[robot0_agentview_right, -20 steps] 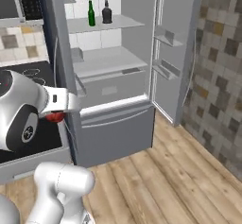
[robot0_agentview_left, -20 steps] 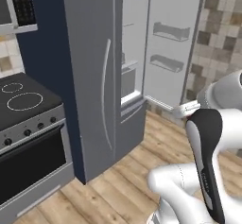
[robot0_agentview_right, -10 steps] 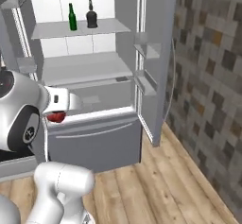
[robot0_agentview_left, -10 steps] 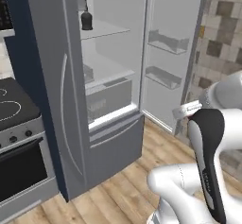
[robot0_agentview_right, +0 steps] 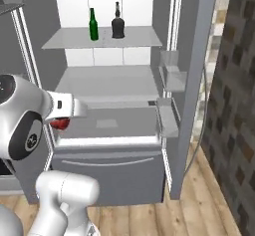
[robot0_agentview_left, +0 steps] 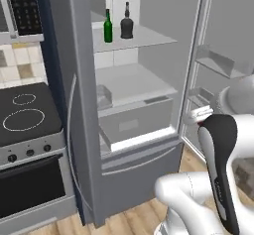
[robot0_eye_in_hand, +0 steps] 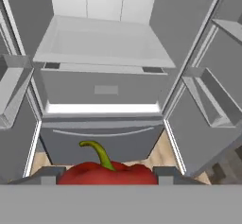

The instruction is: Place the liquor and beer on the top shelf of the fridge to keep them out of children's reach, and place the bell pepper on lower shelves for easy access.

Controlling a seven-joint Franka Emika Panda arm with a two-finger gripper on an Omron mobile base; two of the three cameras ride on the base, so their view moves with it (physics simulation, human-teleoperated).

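The fridge [robot0_agentview_left: 74, 110] stands open in front of me. On its top shelf [robot0_agentview_left: 151, 38] [robot0_agentview_right: 137, 40] the slim green beer [robot0_agentview_left: 107, 27] [robot0_agentview_right: 93, 25] stands upright just left of the squat black liquor [robot0_agentview_left: 127, 23] [robot0_agentview_right: 118, 23]. My gripper [robot0_eye_in_hand: 108, 176] is shut on the red bell pepper [robot0_eye_in_hand: 108, 173] [robot0_agentview_right: 60, 124], whose green stem points up. I hold it low in front of the fridge, out from the drawer front and below the lower shelf [robot0_eye_in_hand: 101, 46] [robot0_agentview_right: 107, 80] [robot0_agentview_left: 134, 83].
A closed drawer [robot0_eye_in_hand: 104, 93] sits under the lower shelf. Door bins [robot0_agentview_left: 214, 63] [robot0_agentview_right: 169, 78] line the open right door. A black stove [robot0_agentview_left: 25, 115] and a microwave [robot0_agentview_left: 22, 6] are to the left. A dark tiled wall [robot0_agentview_right: 236, 105] rises at the right.
The whole picture has shifted as the base swung round to face the fridge interior more squarely and closer. The bell pepper stays in my gripper; the bottles have not moved.
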